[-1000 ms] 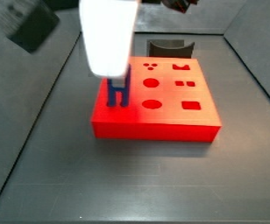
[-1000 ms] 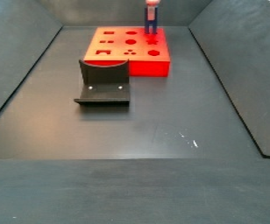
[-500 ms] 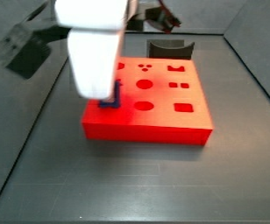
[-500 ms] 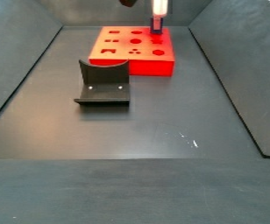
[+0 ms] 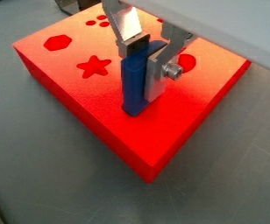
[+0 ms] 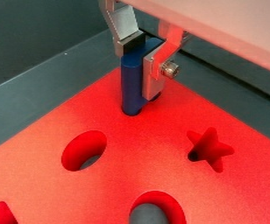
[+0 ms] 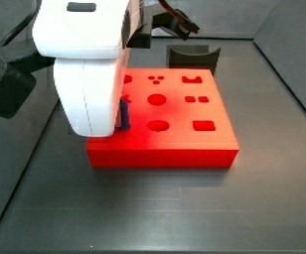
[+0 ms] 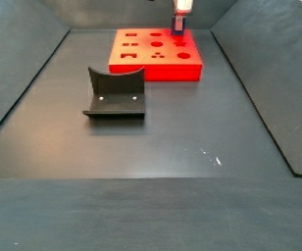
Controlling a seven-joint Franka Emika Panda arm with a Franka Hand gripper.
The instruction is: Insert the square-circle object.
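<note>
I see the square-circle object [image 5: 135,80], a slim bright-blue peg, standing upright with its lower end in a hole of the red block [image 5: 79,87], close to one corner of it. Both wrist views show it clamped between the silver fingers of the gripper [image 6: 140,63]. In a side view the peg [image 8: 177,30] is at the far right corner of the block [image 8: 155,61]. In a side view [image 7: 122,115] the white gripper body hides most of it.

Red block [image 5: 184,105]: one.
Square-circle object [image 5: 135,87]: one, upright in the block.
Gripper [image 5: 144,61]: one, its two fingers [image 5: 128,31] clamped on the square-circle object, at the block's [image 8: 161,69] 1 o'clock corner in a side view.
Fixture [image 8: 115,93]: one.
</note>
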